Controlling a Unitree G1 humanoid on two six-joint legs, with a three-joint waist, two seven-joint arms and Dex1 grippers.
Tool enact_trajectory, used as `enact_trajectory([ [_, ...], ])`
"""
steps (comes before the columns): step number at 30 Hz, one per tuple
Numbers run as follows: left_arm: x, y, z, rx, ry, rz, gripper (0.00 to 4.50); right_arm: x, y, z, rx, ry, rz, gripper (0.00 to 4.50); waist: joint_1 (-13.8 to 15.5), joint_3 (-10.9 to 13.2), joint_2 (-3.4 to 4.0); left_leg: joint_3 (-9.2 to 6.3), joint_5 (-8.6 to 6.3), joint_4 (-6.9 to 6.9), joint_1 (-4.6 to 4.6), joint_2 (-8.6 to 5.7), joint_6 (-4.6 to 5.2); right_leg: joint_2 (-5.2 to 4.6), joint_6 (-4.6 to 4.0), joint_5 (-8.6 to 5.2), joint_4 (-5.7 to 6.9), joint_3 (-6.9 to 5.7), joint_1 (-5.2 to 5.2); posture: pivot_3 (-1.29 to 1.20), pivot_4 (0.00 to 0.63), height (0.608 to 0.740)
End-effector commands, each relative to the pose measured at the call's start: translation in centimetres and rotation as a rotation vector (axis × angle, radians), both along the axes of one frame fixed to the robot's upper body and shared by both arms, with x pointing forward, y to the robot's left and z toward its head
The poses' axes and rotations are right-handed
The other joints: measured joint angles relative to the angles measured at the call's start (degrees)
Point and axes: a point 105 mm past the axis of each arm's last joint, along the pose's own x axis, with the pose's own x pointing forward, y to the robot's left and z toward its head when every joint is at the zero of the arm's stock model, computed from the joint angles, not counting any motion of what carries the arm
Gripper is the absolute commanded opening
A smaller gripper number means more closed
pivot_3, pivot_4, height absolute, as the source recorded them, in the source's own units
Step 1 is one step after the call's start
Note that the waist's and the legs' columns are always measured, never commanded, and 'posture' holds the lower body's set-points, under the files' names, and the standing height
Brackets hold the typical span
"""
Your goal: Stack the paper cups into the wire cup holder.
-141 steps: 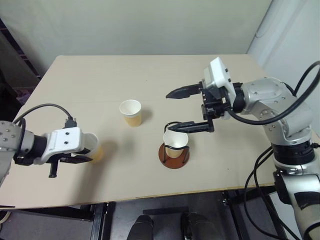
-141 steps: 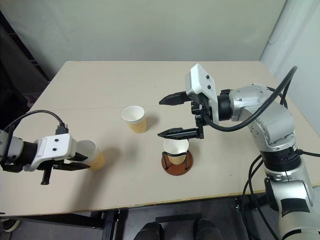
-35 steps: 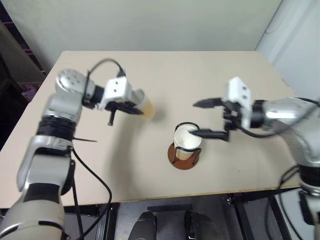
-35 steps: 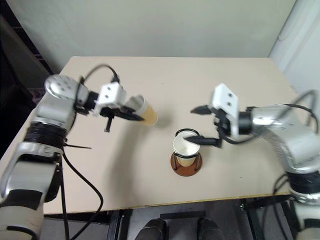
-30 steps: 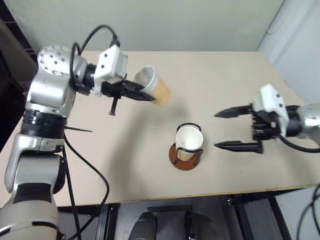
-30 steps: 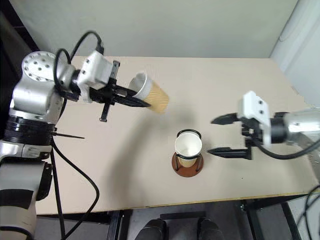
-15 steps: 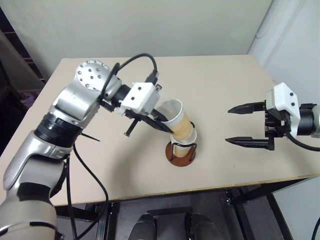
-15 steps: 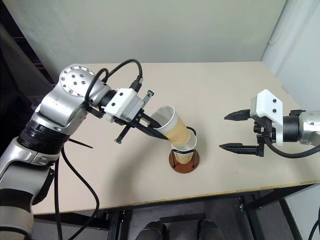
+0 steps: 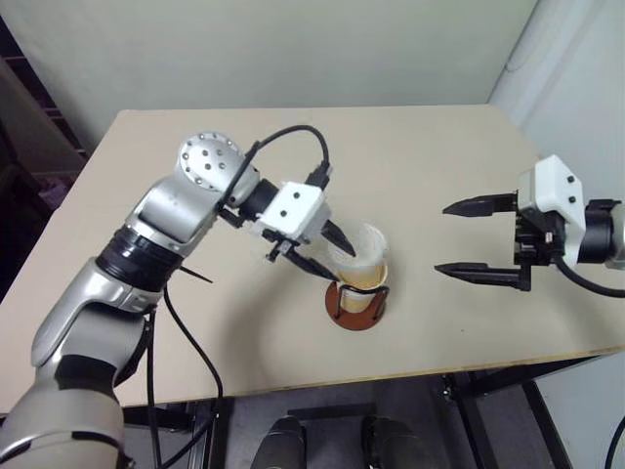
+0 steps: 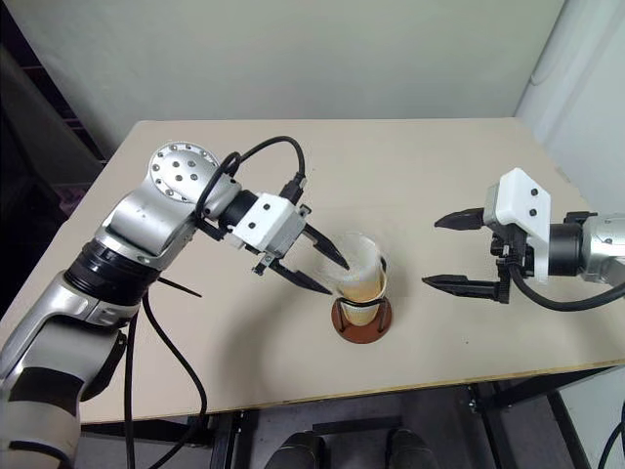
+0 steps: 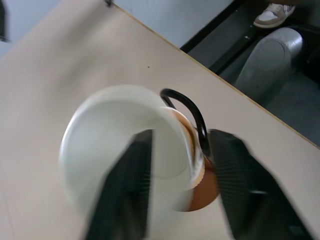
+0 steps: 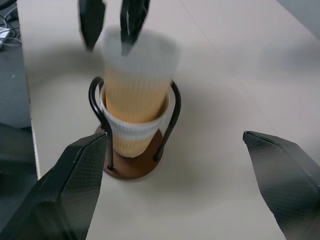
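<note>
A tan paper cup (image 9: 365,256) with a white rim stands almost upright, nested in another paper cup (image 12: 131,131) inside the wire cup holder (image 9: 344,317). The holder's black wire loops (image 12: 172,112) rise on both sides of the stack. My left gripper (image 9: 342,266) is at the top cup's rim from the left, open, its fingers (image 12: 92,21) spread apart above the rim. My right gripper (image 9: 440,238) hovers open to the right of the holder, with nothing between its jaws.
The beige table (image 9: 410,147) runs back to a pale wall. Its front edge (image 9: 391,369) lies close below the holder. A black cable (image 9: 293,137) loops over my left forearm.
Half a second ago my left gripper held the cup tilted over the holder. Its fingers have since spread, and the cup has dropped upright into the cup below. The right gripper has moved too.
</note>
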Motion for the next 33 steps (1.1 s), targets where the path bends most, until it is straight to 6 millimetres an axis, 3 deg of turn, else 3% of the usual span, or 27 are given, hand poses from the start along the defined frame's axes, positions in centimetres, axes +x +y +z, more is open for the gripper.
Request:
enact_trajectory([
  [1, 0.3, -0.5, 0.8, -0.038, -0.079, -0.017, 3.44, 0.0, 0.7, 0.5, 0.008, -0.027, 0.029, 4.5, 0.1, 0.0, 0.0, 0.0, 0.0, 0.01, 0.0, 0.0, 0.0, 0.0, 0.0, 0.0, 0.01, 0.0, 0.0, 0.0, 0.15, 0.74],
  [4, 1.2, -0.3, 2.1, -0.115, -0.091, 0.063, 3.44, 0.0, 1.4, 0.4, 0.029, -0.012, 0.076, 4.5, 0.1, 0.0, 0.0, 0.01, -0.01, 0.1, -0.01, -0.01, 0.02, 0.0, 0.01, 0.01, 0.04, 0.03, 0.0, 0.0, 0.15, 0.74],
  [8, 1.8, 2.7, 3.0, -0.162, -0.06, 0.219, 3.44, 0.0, 1.6, -0.4, 0.033, 0.046, 0.152, 4.5, -0.4, 0.0, 0.0, 0.17, -0.01, 0.07, 0.09, 0.05, 0.02, 0.1, 0.01, 0.01, 0.05, 0.2, 0.0, 0.0, 0.15, 0.74],
  [11, 1.2, 6.9, 2.6, -0.195, 0.018, 0.383, 3.44, 0.7, 0.3, -0.8, 0.04, 0.077, 0.153, 4.5, -1.1, 0.0, 0.02, 0.65, -0.02, -0.11, 0.23, 0.08, 0.03, 0.24, 0.06, -0.02, 0.05, 0.65, -0.13, 0.0, 0.15, 0.74],
  [14, -0.3, 13.0, 0.3, -0.235, 0.174, 0.631, 3.44, 2.1, -2.4, -1.6, 0.077, 0.142, 0.088, 4.5, -1.6, 0.0, 0.06, 0.87, 0.11, -0.13, 0.23, 0.09, -0.27, 0.23, 0.09, -0.05, 0.08, 0.89, -0.35, 0.0, 0.15, 0.74],
  [19, -2.5, 17.7, -2.4, -0.301, 0.305, 0.859, 3.44, 3.0, -5.4, -2.7, 0.184, 0.247, 0.006, 4.5, -0.8, 0.0, 0.04, 0.85, -0.02, -0.12, 0.13, 0.06, -0.2, 0.11, -0.6, -0.49, 0.25, 1.01, -0.54, 0.0, 0.15, 0.74],
  [24, -3.2, 18.7, -3.5, -0.337, 0.331, 0.941, 3.44, 3.2, -6.7, -4.5, 0.172, 0.309, -0.039, 4.5, -0.3, -0.1, 0.02, 0.83, -0.29, -0.09, 0.24, 0.04, 0.25, 0.1, -0.84, -0.62, 0.65, 1.01, -0.59, 0.0, 0.15, 0.74],
  [33, -2.9, 17.9, -3.6, -0.351, 0.344, 0.96, 3.44, 3.6, -6.0, -4.5, 0.17, 0.311, -0.015, 4.5, -1.5, -0.1, 0.02, 1.01, -0.28, -0.25, 0.71, 0.14, 0.24, 0.19, -1.3, -0.65, 1.08, 1.01, -0.6, 0.0, 0.15, 0.74],
])
